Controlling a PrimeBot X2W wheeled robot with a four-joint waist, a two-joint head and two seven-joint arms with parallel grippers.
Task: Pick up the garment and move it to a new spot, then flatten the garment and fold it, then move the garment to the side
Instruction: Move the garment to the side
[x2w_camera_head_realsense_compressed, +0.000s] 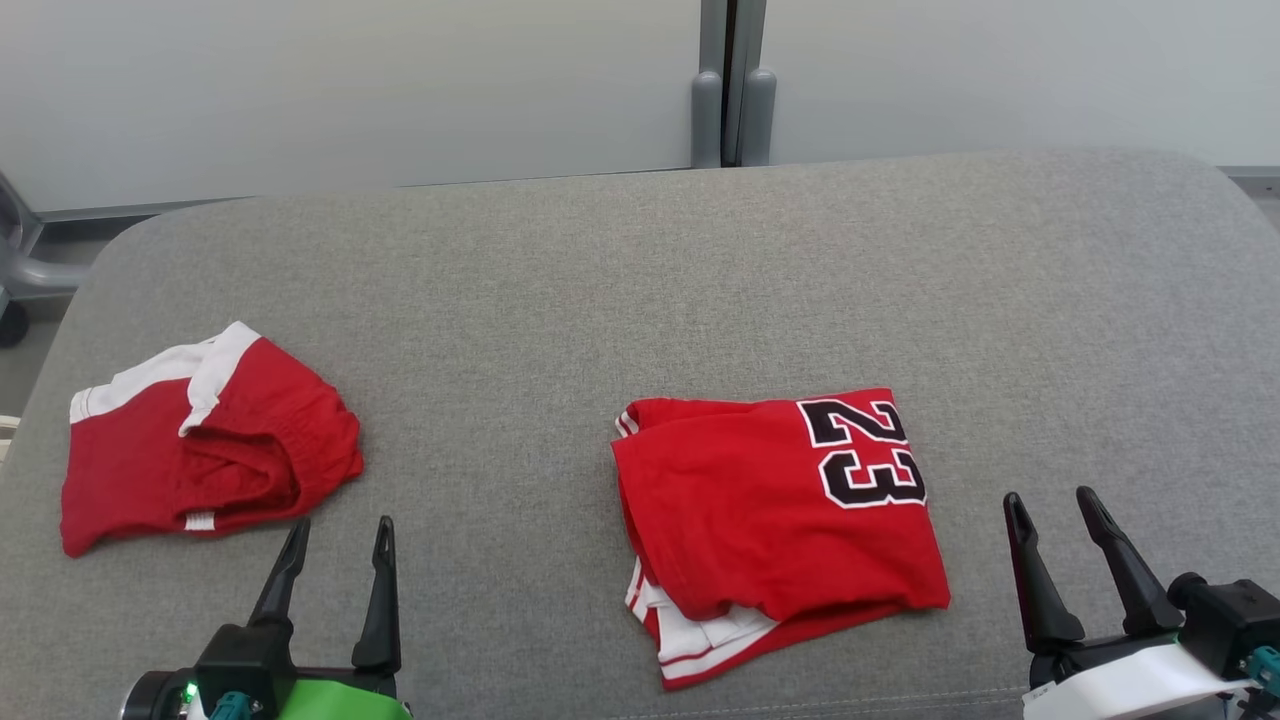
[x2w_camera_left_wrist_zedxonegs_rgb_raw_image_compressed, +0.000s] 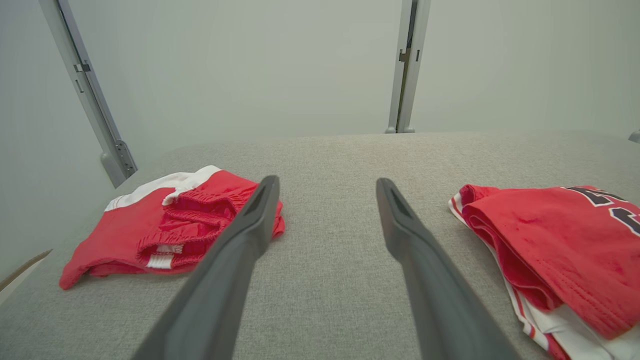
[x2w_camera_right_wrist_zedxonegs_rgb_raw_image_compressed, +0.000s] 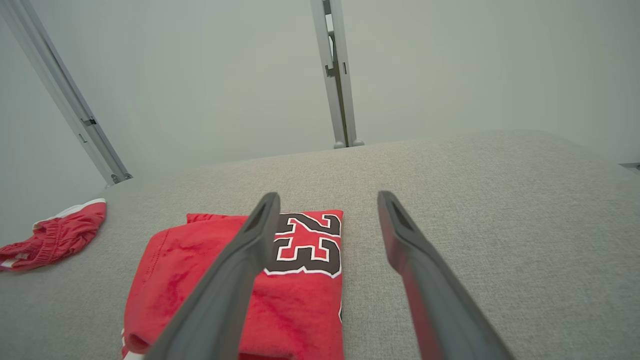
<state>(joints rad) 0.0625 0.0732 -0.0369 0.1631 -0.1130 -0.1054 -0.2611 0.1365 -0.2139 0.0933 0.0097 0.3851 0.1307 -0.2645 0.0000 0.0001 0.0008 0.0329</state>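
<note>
The jersey (x2w_camera_head_realsense_compressed: 780, 500) is judged folded; moving it aside is outstanding. Left pincer (x2w_camera_head_realsense_compressed: 342, 528) and right pincer (x2w_camera_head_realsense_compressed: 1050, 498) are held wide, empty.

Left gripper (x2w_camera_head_realsense_compressed: 342, 528) at lower left of head view, on green wrist (x2w_camera_head_realsense_compressed: 330, 700), both dark fingers spread wide, pointing up-frame, empty. Right gripper (x2w_camera_head_realsense_compressed: 1050, 498) at lower right, on white wrist (x2w_camera_head_realsense_compressed: 1130, 688), fingers spread wide, leaning slightly left, empty.

Green left wrist (x2w_camera_head_realsense_compressed: 340, 702), white right wrist (x2w_camera_head_realsense_compressed: 1130, 686), black fingers (x2w_camera_head_realsense_compressed: 1036, 575)
</note>
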